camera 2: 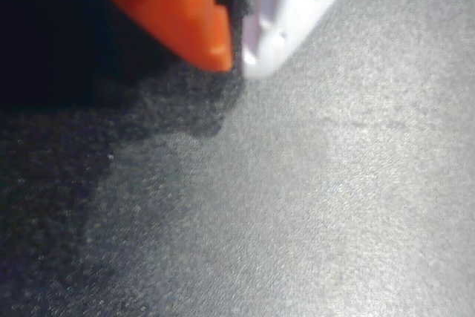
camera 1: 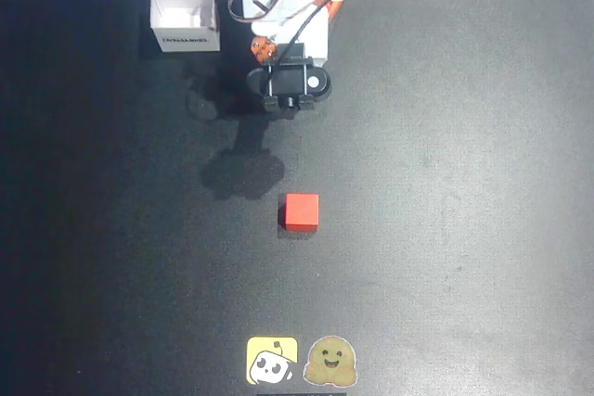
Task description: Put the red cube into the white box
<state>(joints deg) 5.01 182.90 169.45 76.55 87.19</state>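
Gripper (camera 2: 231, 57) tips show at the top of the wrist view, an orange finger (camera 2: 174, 9) and a white finger (camera 2: 289, 16) meeting almost tip to tip with nothing between them, so it looks closed and empty, hanging a little above the mat. From overhead the arm (camera 1: 283, 2) is folded up near the top edge, white segments with looped cables, and its black wrist part (camera 1: 290, 85) points down toward the middle of the surface. The table (camera 1: 464, 183) is covered in a dark, slightly grainy black mat that catches a soft grey sheen under the light, brighter toward the right in both views. The arm throws a blotchy shadow (camera 1: 241, 172) on the mat just below and to the left of itself. The red cube (camera 1: 302, 211) sits flat on the mat near the centre, well apart from the arm and just right of that shadow. The white box (camera 1: 186, 16) stands open-mouthed at the upper left, just beside the arm's base, dark print on its near wall. Two cartoon stickers, a yellow one (camera 1: 272, 361) and a tan smiling one (camera 1: 331, 362), lie at the bottom edge.
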